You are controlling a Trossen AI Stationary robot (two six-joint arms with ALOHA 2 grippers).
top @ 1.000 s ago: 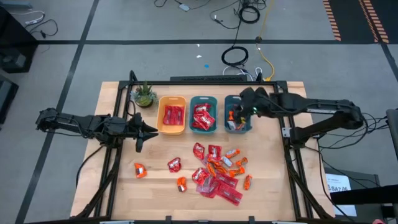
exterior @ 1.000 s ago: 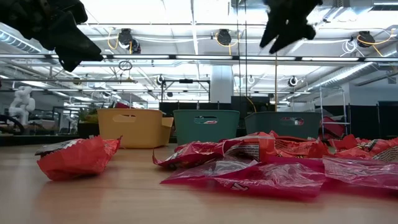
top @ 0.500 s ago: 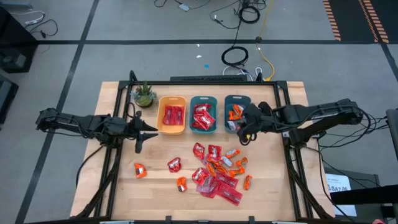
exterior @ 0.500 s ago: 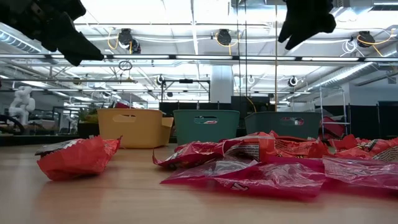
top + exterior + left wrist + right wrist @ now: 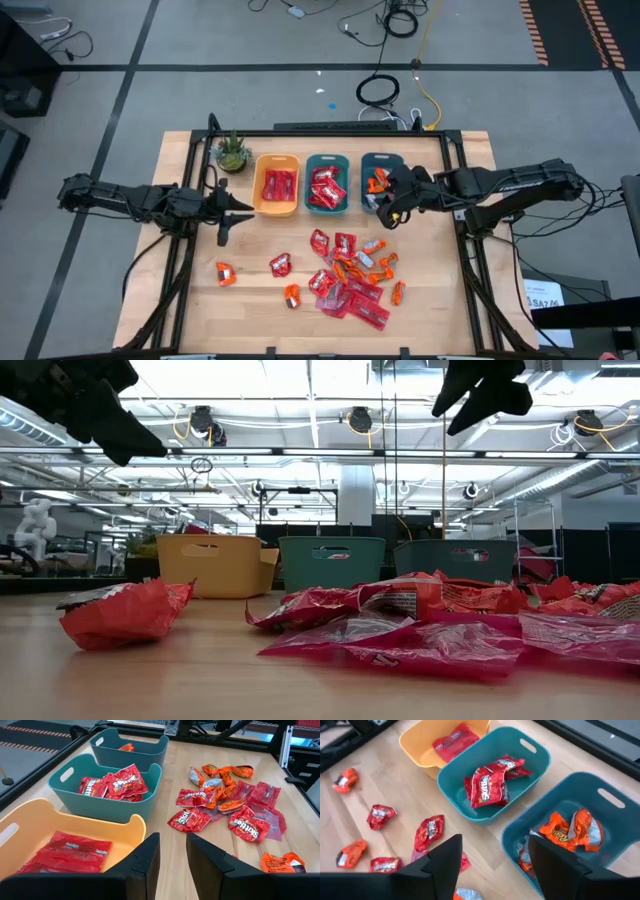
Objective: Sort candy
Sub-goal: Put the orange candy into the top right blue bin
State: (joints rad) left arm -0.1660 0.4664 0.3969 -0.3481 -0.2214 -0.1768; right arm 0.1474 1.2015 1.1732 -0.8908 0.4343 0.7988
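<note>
Sorting stage: three bins stand in a row in the upper middle of the high view, so each kind of candy has its own place.
Yellow bin: it holds long flat red packets, kept together as one kind.
Middle teal bin: it holds squarish red packets.
Right teal bin: it holds orange wrapped pieces, the kind that the right arm seems to serve.
Loose candy: a heap lies on the table in the lower middle of the high view, near the bins but apart from them; a few single pieces lie more to the left, not yet sorted.
Right tool: it hangs just at the front edge of the right teal bin, between this bin and the heap. Its fingers are spread and nothing is between them, probably ready for a new piece.
Left tool: it waits left of the yellow bin, above the table. Its fingers stand a little apart and hold nothing, as far as the wrist view shows.
Plant: it stands in the upper left corner of the table, out of the working area.
</note>
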